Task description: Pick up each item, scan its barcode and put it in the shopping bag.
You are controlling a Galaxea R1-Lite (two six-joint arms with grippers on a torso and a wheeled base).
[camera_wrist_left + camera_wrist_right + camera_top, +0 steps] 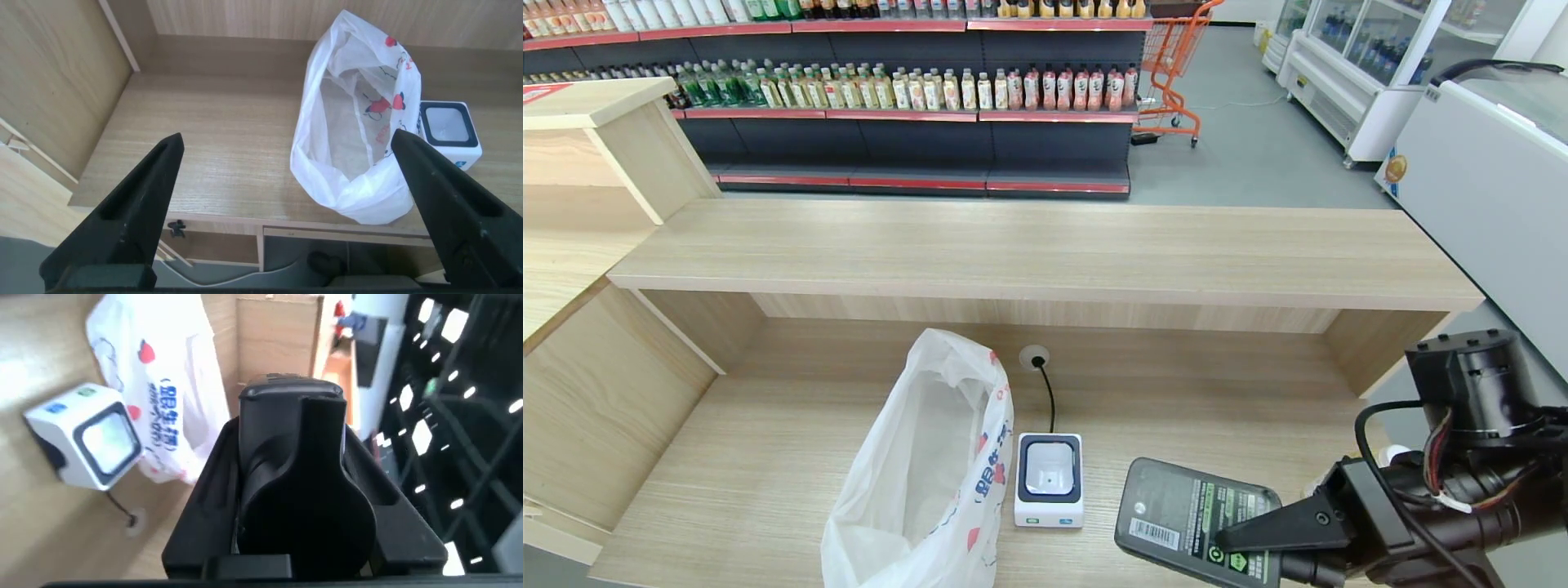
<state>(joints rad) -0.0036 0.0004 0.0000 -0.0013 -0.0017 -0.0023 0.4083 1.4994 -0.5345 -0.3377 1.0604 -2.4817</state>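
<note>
**Checkout counter: pack clamped in right gripper, beside scanner**

Light wood counter [768, 457] with a raised ledge behind it. Store shelves [907, 90] of bottles, an orange wire trolley [1176, 65] and white glass-topped freezers [1372, 73] are in the background.

- White plastic shopping bag [923, 482] with red and blue print stands on the lower counter with its mouth open, touching the scanner's left side or just beside it.
- Small white box scanner [1049, 480] with a dark-framed window sits at centre. Its black cable [1049, 400] runs back to a round hole in the counter.
- Dark grey flat rectangular pack [1184, 514] with rounded corners is just right of the scanner. Its white barcode label and green print face up. It doesn't touch the counter.
- Right gripper [1241, 535] comes in from the right, fingers pinched on the pack's right end. The wrist view shows both fingers tight around it [290, 457].
- Left gripper [286, 139] hangs over the counter's near edge, fingers spread wide with nothing between them. The bag is below and ahead of it.
</note>
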